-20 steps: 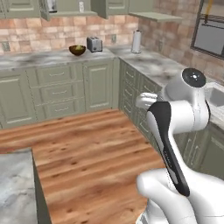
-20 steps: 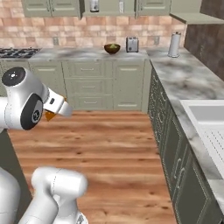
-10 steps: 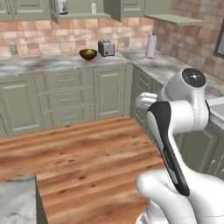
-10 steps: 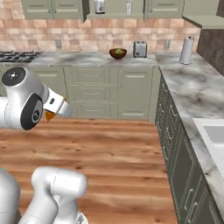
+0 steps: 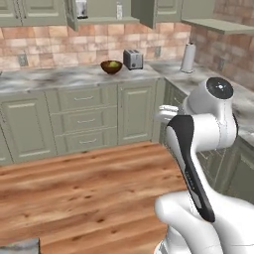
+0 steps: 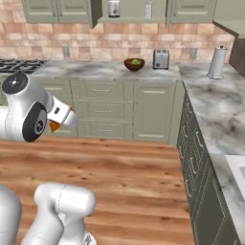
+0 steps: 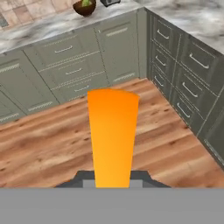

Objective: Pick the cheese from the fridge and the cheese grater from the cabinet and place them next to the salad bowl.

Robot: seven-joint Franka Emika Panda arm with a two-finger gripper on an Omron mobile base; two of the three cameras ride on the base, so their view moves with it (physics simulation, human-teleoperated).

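An orange wedge, the cheese (image 7: 113, 135), stands up between the fingers of my gripper (image 7: 113, 177), which is shut on it. Its tip pokes out under the hand (image 6: 54, 127), held high over the wooden floor. The salad bowl (image 5: 111, 66) (image 6: 134, 64) sits on the far marble counter left of a toaster; the hand view catches it at the top edge (image 7: 84, 6). Above it the sage-green cabinet (image 5: 101, 10) is open, and a small silver-grey object that looks like the cheese grater (image 5: 82, 9) (image 6: 113, 8) stands inside. The fridge is out of view.
A toaster (image 5: 132, 59) and a paper towel roll (image 5: 188, 57) stand on the counter (image 5: 59, 79). A second small white item (image 6: 149, 9) is in the open cabinet. Green drawer cabinets (image 6: 191, 158) line the right side. Wooden floor (image 5: 84, 193) lies between me and the counter.
The whole picture has shifted: the base has moved, bringing the far counter and bowl nearer and more central. The arm keeps its pose with the cheese held.
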